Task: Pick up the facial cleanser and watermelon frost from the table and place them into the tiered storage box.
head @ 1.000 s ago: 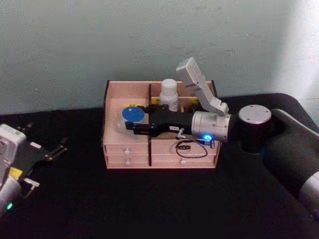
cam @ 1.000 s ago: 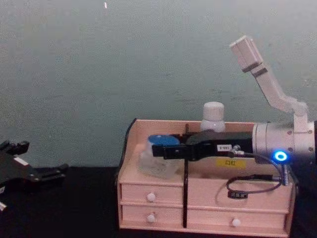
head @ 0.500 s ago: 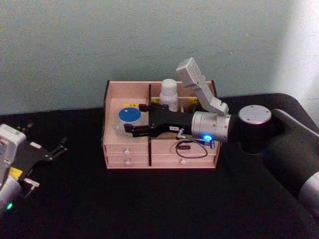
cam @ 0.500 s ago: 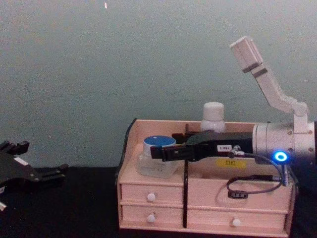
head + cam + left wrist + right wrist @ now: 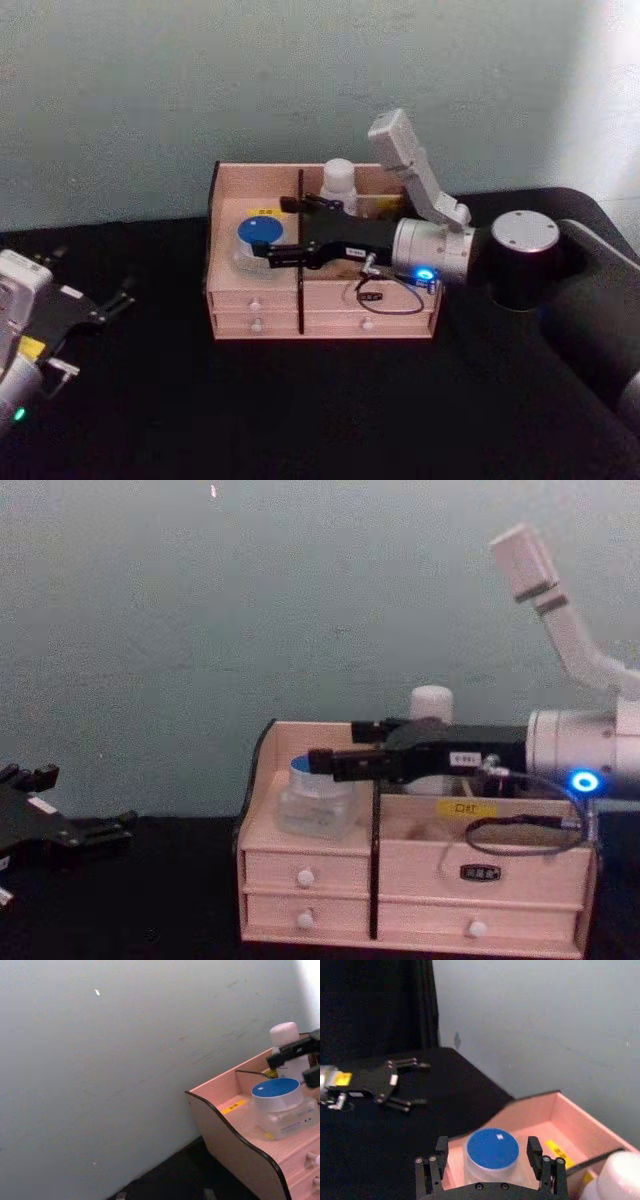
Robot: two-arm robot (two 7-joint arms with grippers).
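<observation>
The watermelon frost [image 5: 258,236], a clear jar with a blue lid, stands upright in the left front compartment of the tiered storage box [image 5: 330,320]. My right gripper [image 5: 278,229] hovers open just above it, one finger on each side of the lid [image 5: 492,1148], touching nothing. In the chest view the right gripper [image 5: 345,748] sits slightly above the jar [image 5: 317,802]. The facial cleanser [image 5: 338,186], a white bottle, stands in a back compartment behind the right arm; its cap [image 5: 431,702] shows above it. My left gripper [image 5: 95,277] rests open at the table's left.
The box [image 5: 420,880] stands against the pale wall on a black table [image 5: 150,400]. A black cable loop [image 5: 385,300] from my right wrist hangs over the drawer fronts. A dark divider [image 5: 300,250] splits the box into left and right halves.
The jar, tilted in my right gripper a second ago, now stands free in the compartment. The right gripper opened, then rose and drew back slightly. The left arm stayed put.
</observation>
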